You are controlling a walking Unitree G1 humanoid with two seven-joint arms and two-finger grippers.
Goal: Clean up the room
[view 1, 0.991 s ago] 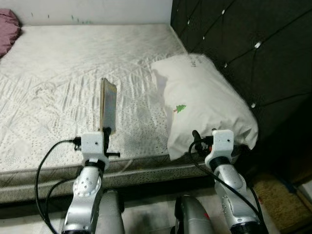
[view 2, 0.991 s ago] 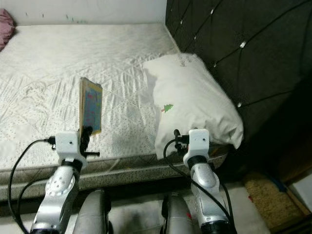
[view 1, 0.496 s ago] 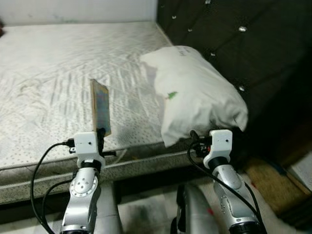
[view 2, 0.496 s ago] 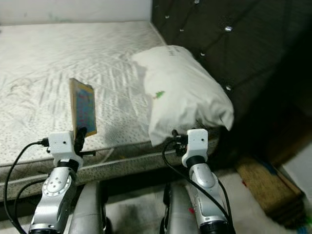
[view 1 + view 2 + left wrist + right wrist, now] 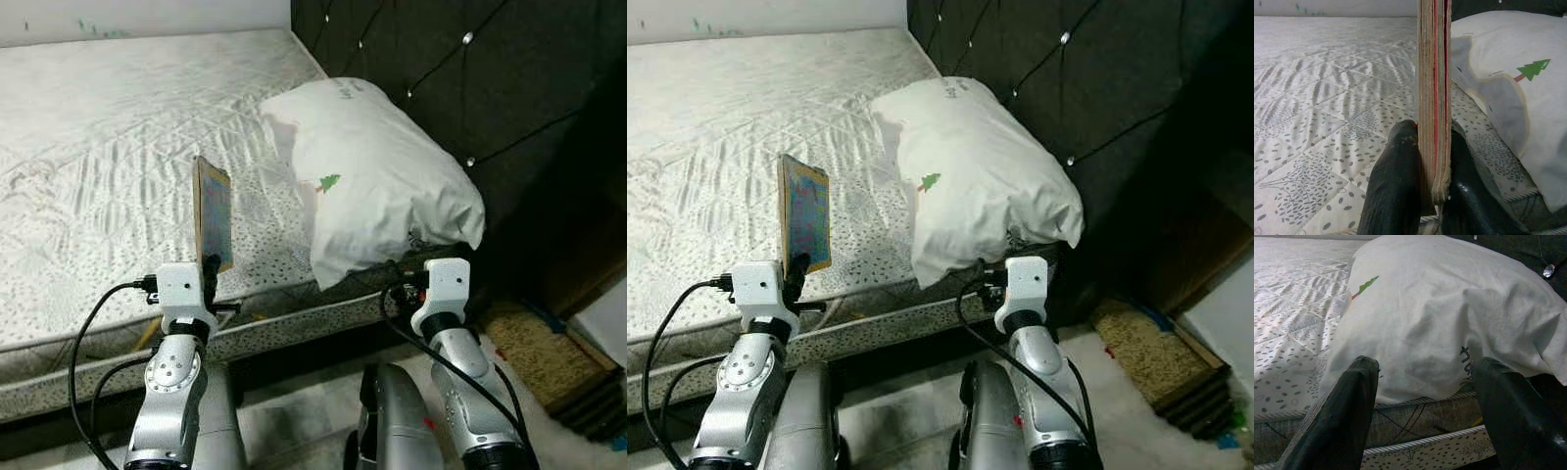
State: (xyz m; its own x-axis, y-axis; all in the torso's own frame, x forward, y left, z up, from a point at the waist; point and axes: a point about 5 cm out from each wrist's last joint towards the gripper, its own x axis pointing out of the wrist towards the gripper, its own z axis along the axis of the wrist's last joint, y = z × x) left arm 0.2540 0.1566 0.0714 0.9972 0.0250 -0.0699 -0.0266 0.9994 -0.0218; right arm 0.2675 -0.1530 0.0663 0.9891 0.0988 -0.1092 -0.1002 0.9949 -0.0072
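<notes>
Bed point(image 5: 88, 147), quilted white mattress; white pillow point(image 5: 377, 181) at its head end against the dark tufted headboard point(image 5: 470, 88). My left gripper point(image 5: 1432, 161) has jaws clamped on a thin book point(image 5: 214, 213), upright over the mattress edge; my right gripper point(image 5: 1422, 401), jaws apart, sits just before the pillow.

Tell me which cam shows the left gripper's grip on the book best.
Left wrist view: the book stands edge-on, clamped between the two black fingers of the left gripper, contact plainly visible. The eye views show the book upright above the mattress, with the fingers mostly hidden behind the wrist housing. The right wrist view faces the pillow.
</notes>
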